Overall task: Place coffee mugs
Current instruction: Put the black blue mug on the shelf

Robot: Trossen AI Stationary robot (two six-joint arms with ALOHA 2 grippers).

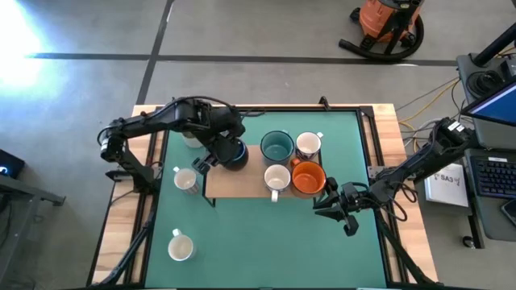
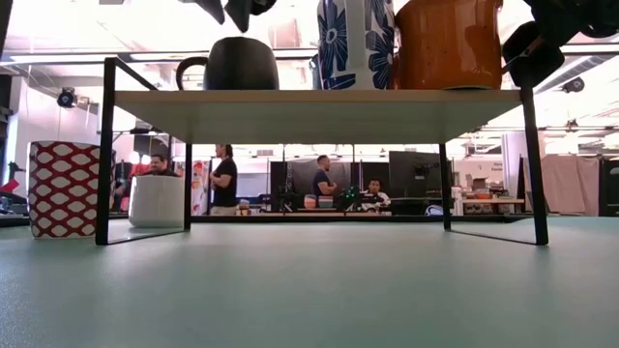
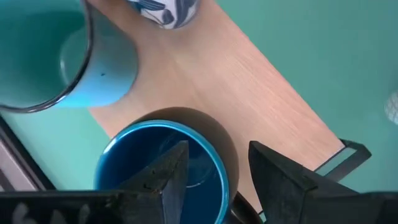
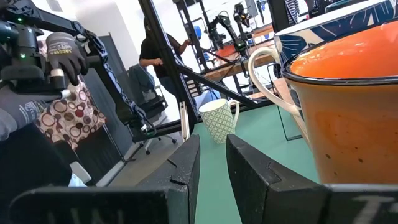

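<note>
Your left tool hangs over the navy mug on the wooden shelf, fingers apart, clear of the rim. Your right tool waits beside the orange mug, its fingers slightly apart. Three mugs sit on the table.

Glossy glazed orange mug; pale matt wood-grain shelf on thin black metal legs; matt green table.

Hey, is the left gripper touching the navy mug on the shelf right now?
Cannot tell. In the left wrist view the open left gripper straddles the navy mug's rim, but no view plainly shows contact or gap.
</note>
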